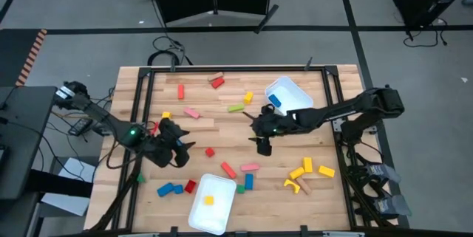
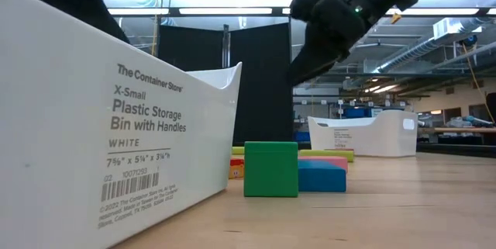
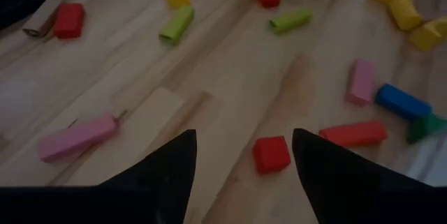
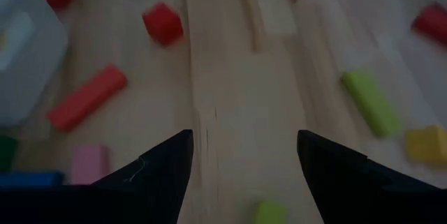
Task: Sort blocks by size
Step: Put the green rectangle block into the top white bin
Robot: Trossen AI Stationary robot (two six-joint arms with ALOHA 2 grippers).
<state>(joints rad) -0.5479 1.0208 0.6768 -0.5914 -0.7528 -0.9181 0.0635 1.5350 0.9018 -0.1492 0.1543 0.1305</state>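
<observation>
We find the high view evenly lit with soft shadows. Ceiling strip lights (image 2: 232, 11) glare in the low view, silhouetting the arm. Both wrist views are dim and blurred, the right one more so.

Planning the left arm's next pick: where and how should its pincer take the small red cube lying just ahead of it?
Take the small red cube across two opposite flat side faces, coming straight down from above. It lies flat on the table, apart from other blocks, and the left pincer is open, with the cube showing between its fingers.
</observation>
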